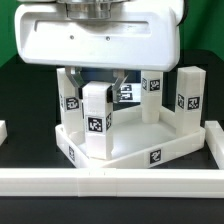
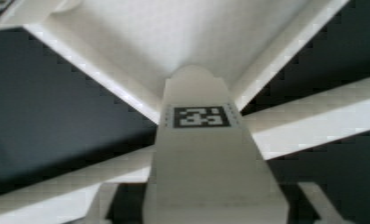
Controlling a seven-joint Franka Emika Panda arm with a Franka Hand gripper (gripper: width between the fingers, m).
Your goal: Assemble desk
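Black tabletop surface is carrying our white plastic rimmed desk tray [image 1: 135,140], legs pointing upward. We are pinching one white square tagged leg [image 2: 207,150] at its near corner with our gripper [image 1: 96,92].

The tabletop [image 1: 120,150] lies on the surface [image 1: 20,100], just behind the border rail [image 1: 110,183] at the near edge. Legs stand in it: one near-left [image 1: 95,122], one far-left [image 1: 70,90], one far-centre [image 1: 151,92], one right [image 1: 190,100].
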